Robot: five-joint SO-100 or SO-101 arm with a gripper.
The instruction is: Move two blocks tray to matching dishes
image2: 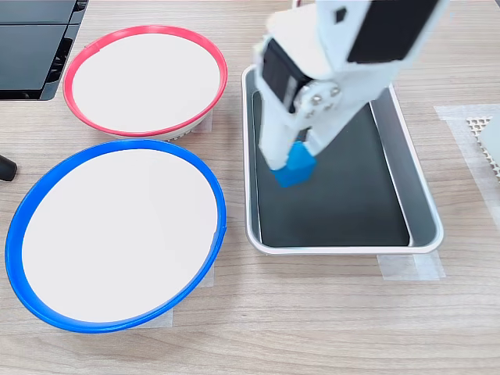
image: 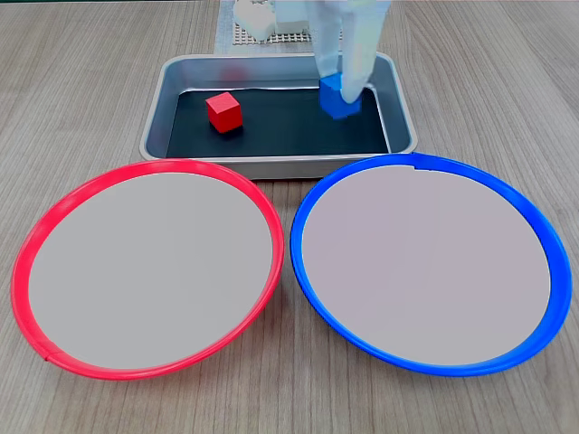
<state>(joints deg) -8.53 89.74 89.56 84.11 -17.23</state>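
The silver tray point(image: 271, 165) point(image2: 344, 248) with a black bottom lies behind the two dishes. Its left part holds the red block point(image: 223, 111). The blue block point(image: 336, 107) point(image2: 295, 173) sits a little tilted in the tray's right part in a fixed view, between the white fingers of my gripper point(image: 340, 90) point(image2: 293, 160), which comes down from above and is shut on it. Whether the block still touches the tray bottom I cannot tell. The red-rimmed dish point(image: 20, 280) point(image2: 144, 30) and the blue-rimmed dish point(image: 561, 271) point(image2: 13, 250) stand side by side, both with bare pale centres.
A white perforated mat point(image: 271, 36) point(image2: 480, 125) lies beyond the tray by the arm's base. A black device point(image2: 31, 39) sits at the table corner near the red-rimmed dish. Wood-grain tabletop point(image: 507, 81) surrounds everything.
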